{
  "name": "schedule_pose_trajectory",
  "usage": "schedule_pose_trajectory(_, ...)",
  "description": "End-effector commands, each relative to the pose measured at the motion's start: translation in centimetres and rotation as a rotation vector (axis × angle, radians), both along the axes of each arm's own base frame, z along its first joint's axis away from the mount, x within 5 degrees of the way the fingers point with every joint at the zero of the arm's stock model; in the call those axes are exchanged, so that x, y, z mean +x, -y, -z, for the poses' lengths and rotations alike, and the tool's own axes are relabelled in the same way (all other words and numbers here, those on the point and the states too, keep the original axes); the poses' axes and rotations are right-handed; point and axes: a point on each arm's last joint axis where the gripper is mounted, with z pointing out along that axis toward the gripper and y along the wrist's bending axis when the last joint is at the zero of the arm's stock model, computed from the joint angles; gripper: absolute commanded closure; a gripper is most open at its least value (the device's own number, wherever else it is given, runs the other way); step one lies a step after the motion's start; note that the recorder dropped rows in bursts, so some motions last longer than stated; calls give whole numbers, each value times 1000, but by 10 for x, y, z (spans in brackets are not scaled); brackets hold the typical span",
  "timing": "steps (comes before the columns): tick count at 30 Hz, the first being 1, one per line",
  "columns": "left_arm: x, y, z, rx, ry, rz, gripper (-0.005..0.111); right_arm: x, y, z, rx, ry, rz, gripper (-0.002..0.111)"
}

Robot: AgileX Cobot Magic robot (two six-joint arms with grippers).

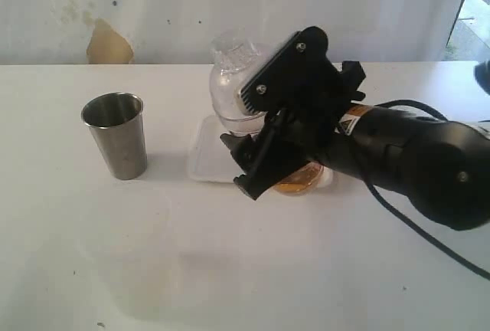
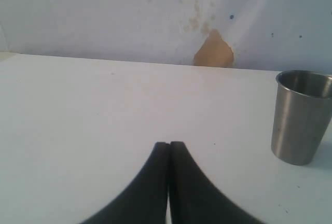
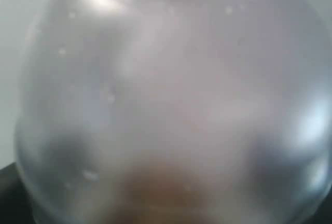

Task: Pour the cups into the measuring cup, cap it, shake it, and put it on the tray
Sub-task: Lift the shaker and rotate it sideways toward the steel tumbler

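Observation:
My right gripper (image 1: 240, 121) is shut on the clear measuring cup (image 1: 230, 90), holding it tilted above the white tray (image 1: 200, 156). The cup carries a clear ribbed cap (image 1: 230, 44) on top. In the right wrist view the measuring cup (image 3: 166, 94) fills the picture, blurred, and hides the jaws. The steel tumbler (image 1: 116, 135) stands upright and apart on the left, and the left wrist view also shows this tumbler (image 2: 301, 116). A brown rounded edge of the wooden cup (image 1: 295, 186) shows under the right wrist. My left gripper (image 2: 169, 144) is shut on nothing, well above bare table.
The white table (image 1: 153, 270) runs back to a pale wall with a tan patch (image 1: 109, 44). The right arm and its black cable (image 1: 429, 239) cross the table's right side.

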Motion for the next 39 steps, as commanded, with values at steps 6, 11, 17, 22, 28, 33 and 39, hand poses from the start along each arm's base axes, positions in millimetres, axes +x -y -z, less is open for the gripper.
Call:
schedule_pose_trajectory(6, 0, 0, 2, -12, 0, 0, 106, 16, -8, -9, -181, 188, -71, 108)
schedule_pose_trajectory(11, 0, 0, 2, -12, 0, 0, 106, 14, -20, -21, -255, 275, -136, 108)
schedule_pose_trajectory(17, 0, 0, 2, -10, 0, 1, 106, 13, -44, -17, -334, 331, -225, 108)
schedule_pose_trajectory(22, 0, 0, 2, -10, 0, 1, 106, 21, -52, 2, -415, 354, -253, 108)
schedule_pose_trajectory(28, 0, 0, 2, -10, 0, 1, 106, 23, -54, 10, -586, 436, -321, 108)
schedule_pose_trajectory(33, 0, 0, 2, -7, -1, 1, 106, 25, -54, 9, -690, 518, -349, 108)
schedule_pose_trajectory(39, 0, 0, 2, -7, -1, 1, 106, 27, -53, 3, -750, 611, -328, 108)
